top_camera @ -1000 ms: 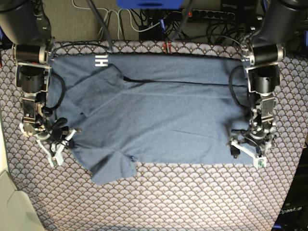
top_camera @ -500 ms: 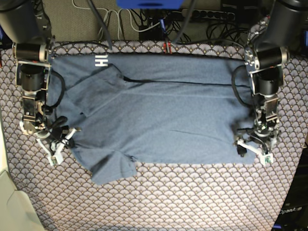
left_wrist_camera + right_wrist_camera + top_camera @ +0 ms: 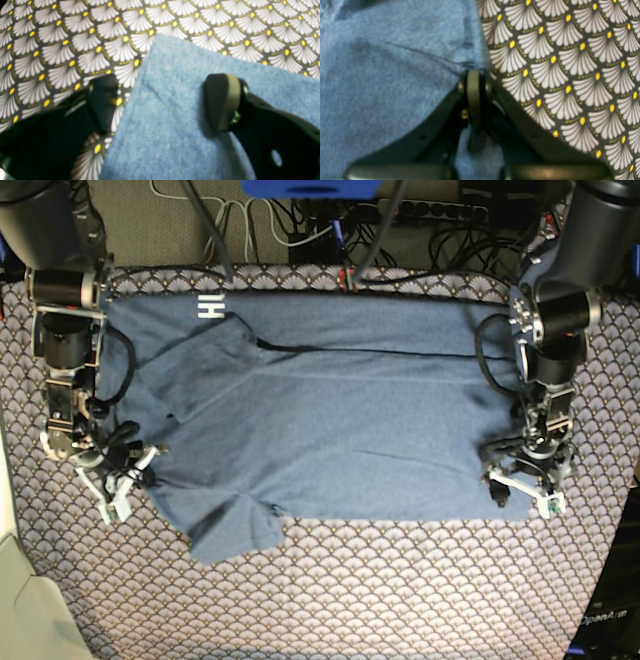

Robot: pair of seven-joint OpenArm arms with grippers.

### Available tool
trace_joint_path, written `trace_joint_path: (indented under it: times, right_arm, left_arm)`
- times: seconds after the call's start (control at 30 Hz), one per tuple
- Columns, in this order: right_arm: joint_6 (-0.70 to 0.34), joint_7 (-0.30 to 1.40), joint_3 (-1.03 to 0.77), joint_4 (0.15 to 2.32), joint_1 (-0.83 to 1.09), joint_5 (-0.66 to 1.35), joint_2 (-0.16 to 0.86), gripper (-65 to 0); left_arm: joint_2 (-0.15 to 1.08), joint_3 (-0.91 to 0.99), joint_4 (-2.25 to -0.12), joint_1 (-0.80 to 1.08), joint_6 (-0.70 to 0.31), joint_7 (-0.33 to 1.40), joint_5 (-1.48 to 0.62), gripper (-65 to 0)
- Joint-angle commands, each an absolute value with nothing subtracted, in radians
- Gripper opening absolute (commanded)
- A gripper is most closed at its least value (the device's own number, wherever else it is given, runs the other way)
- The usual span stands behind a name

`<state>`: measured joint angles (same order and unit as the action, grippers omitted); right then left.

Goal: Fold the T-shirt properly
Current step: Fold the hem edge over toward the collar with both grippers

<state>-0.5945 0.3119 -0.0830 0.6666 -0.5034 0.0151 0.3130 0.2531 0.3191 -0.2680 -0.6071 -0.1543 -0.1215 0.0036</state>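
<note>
**Both Claws Stationed at the Near Corners for a Fold**

The T-shirt (image 3: pixel 320 420) lies spread flat on the tablecloth (image 3: pixel 400 600) covering the tabletop. At the shirt's one near corner, the right claw (image 3: pixel 473 75) is pinched closed on the shoulder edge. At the other near corner, the left claw (image 3: pixel 162 102) stands wide apart, straddling the corner edge, ungripped; a matching grip likely precedes lifting.

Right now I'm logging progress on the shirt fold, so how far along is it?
Early. Done: the T-shirt lies spread on the tablecloth, with a crease across its upper part and one sleeve turned in. In hand: the right gripper is shut on the shirt's edge, while the left gripper is open, straddling a corner without gripping it. Left: closing on that corner and all the main folds.
</note>
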Motion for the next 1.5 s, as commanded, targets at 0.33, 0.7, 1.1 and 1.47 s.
trace_joint_path:
  times: [0.33,0.7,1.1,1.47]
  right_arm:
    - [-0.595,0.331,-0.084,0.676,-0.521,0.007,0.329,-65.0]
    - [-0.595,0.331,-0.084,0.679,-0.521,0.005,0.332,-65.0]
    - [-0.595,0.332,-0.091,1.02,-0.329,0.007,0.354,-65.0]
    - [-0.595,0.34,-0.096,1.29,-0.156,0.007,0.369,-65.0]
  left_arm:
    - [0.263,0.318,-0.272,-0.625,-0.157,-0.122,-0.001,-42.4]
    - [0.263,0.32,-0.282,-0.625,-0.157,-0.119,-0.001,-64.7]
    - [0.262,0.372,-0.518,-0.526,-0.159,0.071,-0.107,-64.7]
    - [0.259,0.375,-1.007,-0.289,-0.159,0.341,-0.226,-64.7]
